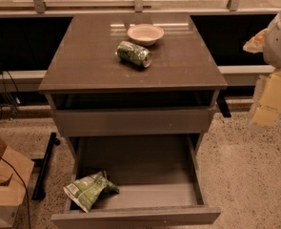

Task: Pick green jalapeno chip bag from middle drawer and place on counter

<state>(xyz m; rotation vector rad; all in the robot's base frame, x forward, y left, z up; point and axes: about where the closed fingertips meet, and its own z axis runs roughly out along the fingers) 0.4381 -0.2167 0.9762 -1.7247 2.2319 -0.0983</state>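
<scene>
The green jalapeno chip bag [88, 190] is crumpled light-green foil with white patches. It lies at the front left of the open middle drawer [154, 195], leaning on the drawer's left wall. The drawer is pulled far out below the closed flat drawer front [130, 122]. The counter [83, 61] is the dark grey-brown top of the cabinet. My gripper [269, 99] hangs at the right edge of the view, beside the cabinet well above counter height. It is well away from the bag and holds nothing that I can see.
A pale bowl [145, 33] and a green-patterned drink can [134, 54] lying on its side sit on the back middle of the counter. A cardboard box [4, 185] and cables are on the floor at left. A ledge with railing posts runs behind the cabinet.
</scene>
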